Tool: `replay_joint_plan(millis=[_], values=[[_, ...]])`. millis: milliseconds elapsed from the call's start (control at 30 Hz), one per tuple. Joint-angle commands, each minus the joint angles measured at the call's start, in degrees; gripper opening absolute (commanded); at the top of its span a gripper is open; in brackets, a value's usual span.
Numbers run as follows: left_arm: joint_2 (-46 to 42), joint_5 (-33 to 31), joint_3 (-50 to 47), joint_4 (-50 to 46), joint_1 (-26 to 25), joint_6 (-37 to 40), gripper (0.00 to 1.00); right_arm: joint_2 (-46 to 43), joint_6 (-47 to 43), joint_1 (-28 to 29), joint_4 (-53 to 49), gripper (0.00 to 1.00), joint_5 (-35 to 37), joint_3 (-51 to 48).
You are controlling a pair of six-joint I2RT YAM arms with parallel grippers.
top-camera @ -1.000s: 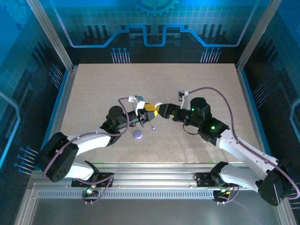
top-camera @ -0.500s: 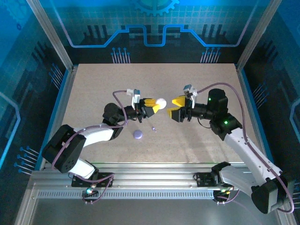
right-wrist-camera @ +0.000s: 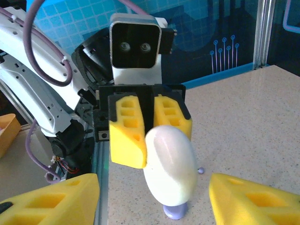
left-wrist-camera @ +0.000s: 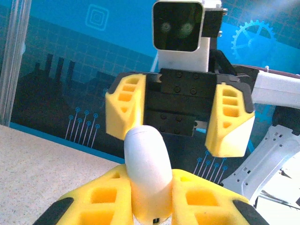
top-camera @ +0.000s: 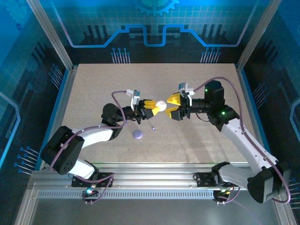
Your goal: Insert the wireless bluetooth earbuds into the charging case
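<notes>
The white part of the charging case (top-camera: 161,105) hangs above the table, with my left gripper (top-camera: 151,106) shut on its left end. In the left wrist view it stands on edge (left-wrist-camera: 146,164) between my yellow fingers (left-wrist-camera: 98,199). My right gripper (top-camera: 171,107) faces it, open, its fingers (right-wrist-camera: 49,201) on either side of the white part (right-wrist-camera: 169,161) without touching it. The lavender part of the case (top-camera: 138,134) lies flat on the table below, also seen as a disc (right-wrist-camera: 174,212). One tiny purple earbud (top-camera: 153,128) lies beside it (right-wrist-camera: 200,170).
Both arms reach in over the middle of the beige table (top-camera: 206,84). An aluminium rail (top-camera: 154,180) runs along the near edge, and metal posts (top-camera: 65,70) and blue walls close in the sides and back.
The right gripper swung back to the left and closed in on the white case part, its jaws narrowing. The left gripper kept its hold and rose a little.
</notes>
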Motion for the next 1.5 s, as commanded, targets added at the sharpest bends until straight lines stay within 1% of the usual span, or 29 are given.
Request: replay_joint_plan(millis=[0,233,433,667,800,833,933,967,1033,1067,1100,1167,1267,1333,1467], values=[[-1.8,1.3,0.4,3.0,-0.3,1.0,0.12,1.5,-2.7,0.0,-2.5,0.63,-2.6,3.3],[-2.2,0.6,0.3,3.0,-0.9,1.8,0.12,4.5,-4.2,-0.2,-4.8,0.6,-6.2,5.6],[-2.4,0.0,0.1,3.0,-1.2,2.3,0.12,8.2,-7.0,-0.1,-10.0,0.5,-10.8,9.3],[-2.7,-0.7,0.0,3.0,-1.3,2.8,0.12,11.9,-11.9,-0.1,-17.9,0.3,-14.6,13.6],[-2.7,-0.8,0.2,3.0,-1.4,3.0,0.12,12.8,-13.4,-0.1,-20.5,0.16,-14.7,14.6],[-2.7,-0.8,0.2,2.8,-1.4,2.9,0.12,12.8,-13.6,-0.1,-20.8,0.15,-14.2,14.7],[-3.1,-1.3,0.0,1.7,-1.3,3.5,0.18,12.4,-13.9,-0.1,-21.6,0.12,-12.9,14.6],[-3.3,-1.7,-0.2,1.0,-1.4,4.1,0.21,12.1,-14.1,-0.1,-22.0,0.11,-12.3,14.6],[-3.9,-3.0,-0.9,-0.2,-1.4,5.6,0.3,11.3,-14.2,-0.1,-22.9,0.11,-10.8,14.6],[-4.4,-4.0,-1.5,-1.2,-1.4,6.6,0.39,11.0,-14.5,-0.1,-23.9,0.11,-9.6,14.7],[-5.2,-5.2,-2.1,-2.6,-1.4,7.8,0.47,10.6,-15.0,-0.1,-25.4,0.1,-8.3,14.9],[-7.0,-5.8,-2.8,-6.4,-1.4,10.7,0.54,9.9,-16.1,-0.1,-28.0,0.1,-5.8,15.5],[-11.2,-5.3,-3.0,-17.7,-1.4,16.4,0.62,8.5,-17.4,0.2,-31.1,0.11,-1.1,16.0],[-14.1,-4.1,-2.2,-27.2,-1.4,21.5,0.64,7.6,-18.1,0.8,-32.5,0.11,1.9,16.3],[-19.5,-3.0,1.2,-48.7,-1.8,34.5,0.63,5.9,-22.7,3.2,-36.1,0.11,8.6,17.4]])
